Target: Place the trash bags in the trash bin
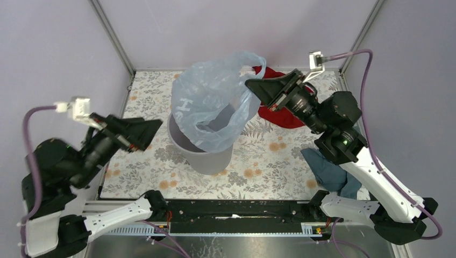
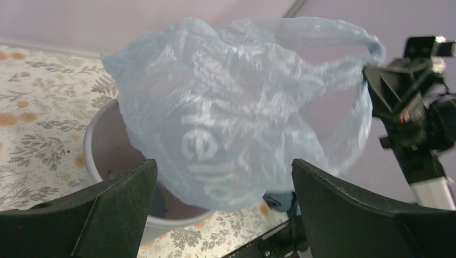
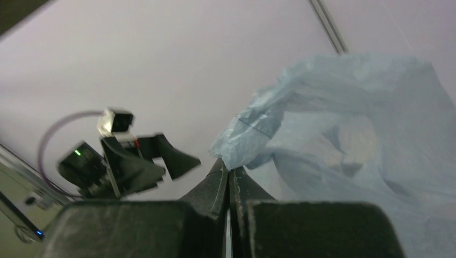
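The pale-blue trash bag [image 1: 212, 99] hangs above the light-grey round trash bin [image 1: 203, 155], its lower end still above the rim. My right gripper [image 1: 250, 85] is shut on the bag's handle loop and holds it up; in the right wrist view the gripper [image 3: 229, 171] pinches the crumpled plastic [image 3: 344, 118] at the fingertips. My left gripper [image 1: 156, 128] is open and empty, left of the bin and apart from the bag. In the left wrist view the bag [image 2: 226, 118] hangs over the bin [image 2: 102, 150], beyond the open gripper [image 2: 223, 177].
A red cloth [image 1: 279, 113] lies behind the right gripper at the back right. A dark teal cloth [image 1: 330, 172] lies on the floral mat [image 1: 145, 172] beside the right arm. Walls and frame posts enclose the back and sides.
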### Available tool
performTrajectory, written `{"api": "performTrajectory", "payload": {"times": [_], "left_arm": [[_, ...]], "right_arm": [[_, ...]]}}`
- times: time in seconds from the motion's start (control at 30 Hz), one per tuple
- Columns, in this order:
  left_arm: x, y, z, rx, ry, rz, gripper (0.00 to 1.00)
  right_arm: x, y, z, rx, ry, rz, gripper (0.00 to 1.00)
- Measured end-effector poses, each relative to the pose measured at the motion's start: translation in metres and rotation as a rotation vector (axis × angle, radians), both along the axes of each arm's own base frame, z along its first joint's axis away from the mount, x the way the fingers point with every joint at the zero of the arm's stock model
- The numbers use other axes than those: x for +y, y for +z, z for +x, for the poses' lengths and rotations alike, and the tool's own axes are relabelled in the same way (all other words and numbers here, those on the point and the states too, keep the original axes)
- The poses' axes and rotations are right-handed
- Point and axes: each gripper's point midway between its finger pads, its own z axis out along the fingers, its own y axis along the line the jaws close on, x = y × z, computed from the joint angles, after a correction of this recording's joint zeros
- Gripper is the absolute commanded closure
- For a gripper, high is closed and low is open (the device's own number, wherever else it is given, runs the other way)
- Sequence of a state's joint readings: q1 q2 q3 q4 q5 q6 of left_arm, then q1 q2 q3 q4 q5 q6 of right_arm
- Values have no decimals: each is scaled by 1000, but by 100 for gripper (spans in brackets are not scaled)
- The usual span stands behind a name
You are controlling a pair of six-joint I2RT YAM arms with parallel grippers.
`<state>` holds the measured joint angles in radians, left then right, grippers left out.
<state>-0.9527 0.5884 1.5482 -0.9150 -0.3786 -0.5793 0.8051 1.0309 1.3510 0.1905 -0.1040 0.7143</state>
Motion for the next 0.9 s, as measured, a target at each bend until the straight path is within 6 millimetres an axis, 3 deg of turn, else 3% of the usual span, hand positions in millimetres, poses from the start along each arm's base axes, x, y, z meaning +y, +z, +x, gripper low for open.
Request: {"api": "performTrajectory", "payload": {"times": [0.07, 0.23, 0.37, 0.47, 0.77, 0.9], "left_arm": [[-14, 2, 19, 43, 47, 32, 1], [-60, -26, 69, 157, 136, 214, 1], [-85, -25, 108, 168, 228, 321, 1], [-92, -20, 127, 143, 273, 368, 1], [-64, 77, 182, -8, 378, 256, 1], [-74, 79, 212, -30, 310, 273, 1]], "right_arm": [[6, -17, 2, 9, 8, -72, 100], [7, -46, -1, -1, 14, -201, 100], [3, -47, -14, -63, 42, -246, 100], [0, -49, -25, -105, 70, -277, 100], [2, -55, -44, -178, 154, -325, 100], [4, -60, -48, -188, 186, -341, 100]]}}
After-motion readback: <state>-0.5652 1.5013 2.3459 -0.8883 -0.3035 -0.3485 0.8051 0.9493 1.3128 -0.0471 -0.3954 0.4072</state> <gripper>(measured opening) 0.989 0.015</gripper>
